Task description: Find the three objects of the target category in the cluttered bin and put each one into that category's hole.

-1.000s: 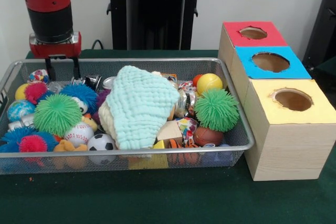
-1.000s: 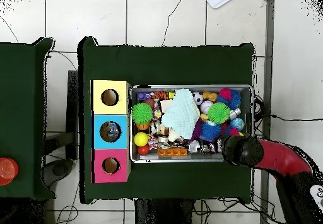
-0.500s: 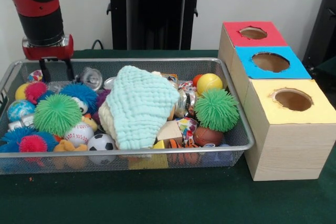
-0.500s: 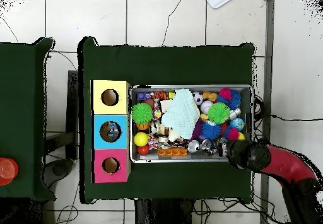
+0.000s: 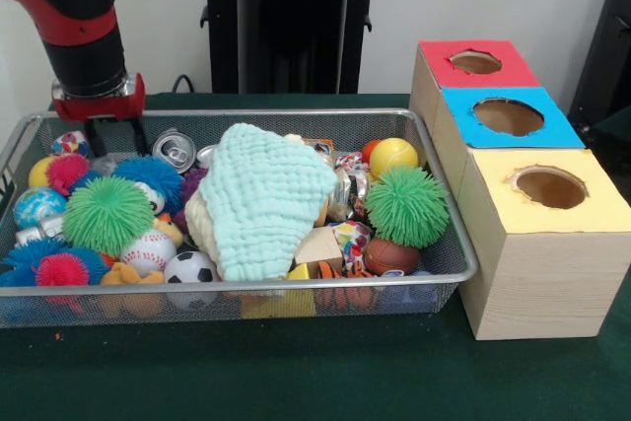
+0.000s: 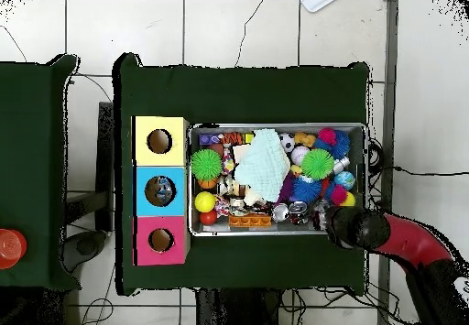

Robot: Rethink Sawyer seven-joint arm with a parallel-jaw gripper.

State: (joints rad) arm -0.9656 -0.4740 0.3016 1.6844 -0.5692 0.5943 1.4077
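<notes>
gripper: hanging at upper left of the front view (image 5: 115, 135), over the bin's back corner; two dark fingers (image 5: 94, 137) pointing down with a gap between them, nothing held, so reading it as open.
bin: wire basket (image 5: 296, 117) filling the left and centre of the front view, packed with toys.
can: one silver can (image 5: 175, 150) lying tilted against the back wall, pull-tab top facing the camera, just right of the gripper, not touching it as far as I can tell. In the overhead view it is showing near the bin's lower edge (image 6: 299, 211), left of the arm's black wrist.
other cans: not making them out for sure; something shiny is peeking beside the pale green cloth (image 5: 264, 196), could be one.
clutter: green spiky ball (image 5: 106, 214) and blue spiky ball (image 5: 150, 176) sitting just in front of the can.
boxes: red (image 5: 475, 62), blue (image 5: 507, 116) and yellow (image 5: 550, 186) holes at right of the front view; silvery things showing inside the blue one, a cue that it is the cans' hole.
step: judging it as search/approach, no pick started.
next: shifting right over the can, lining the fingers across its body, descending without snagging the back wall or the blue ball.
</notes>
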